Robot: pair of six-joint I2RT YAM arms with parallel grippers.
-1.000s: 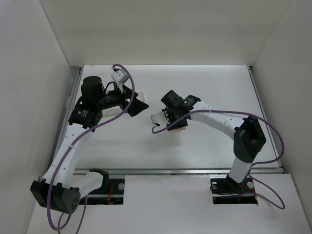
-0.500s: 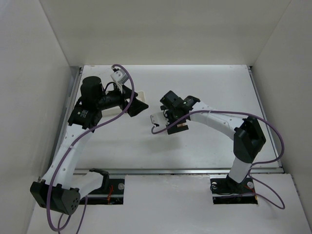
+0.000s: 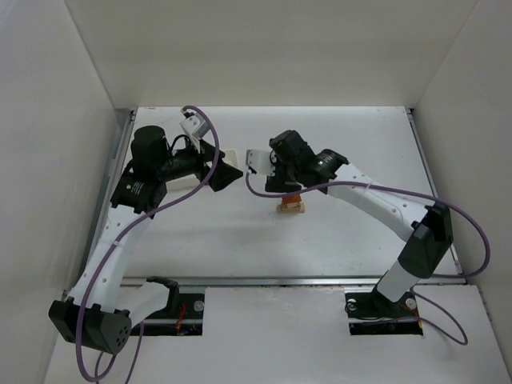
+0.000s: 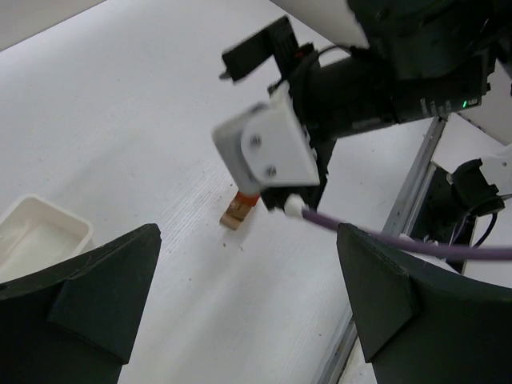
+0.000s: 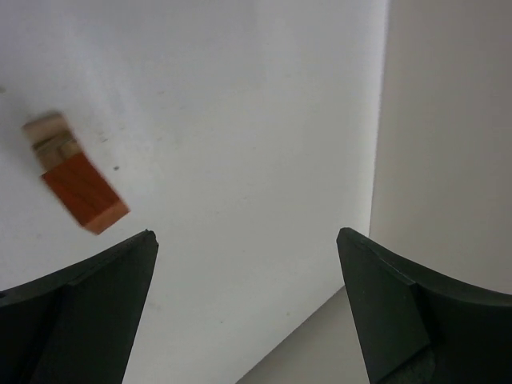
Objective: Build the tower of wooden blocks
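Note:
The wood block tower (image 3: pixel 291 205) stands free near the table's middle, tan blocks below and an orange-red piece on top. In the right wrist view the tower (image 5: pixel 74 174) lies at the left edge, outside the open fingers. My right gripper (image 3: pixel 282 182) hangs open and empty just above and behind the tower. In the left wrist view the tower (image 4: pixel 238 211) is half hidden behind the right arm's white camera mount (image 4: pixel 268 156). My left gripper (image 3: pixel 226 166) is open and empty, well left of the tower; its fingers (image 4: pixel 104 288) frame bare table.
A white tray (image 3: pixel 229 157) sits behind the left gripper, also seen as the tray (image 4: pixel 40 236) at the left edge. White walls enclose the table on three sides. A metal rail (image 4: pixel 416 192) runs along the near edge. The purple cable (image 4: pixel 384 238) droops from the right wrist.
My right gripper has opened, let go of the tower's top piece, and lifted back away from it. The tower now stands uncovered. The left arm has not moved.

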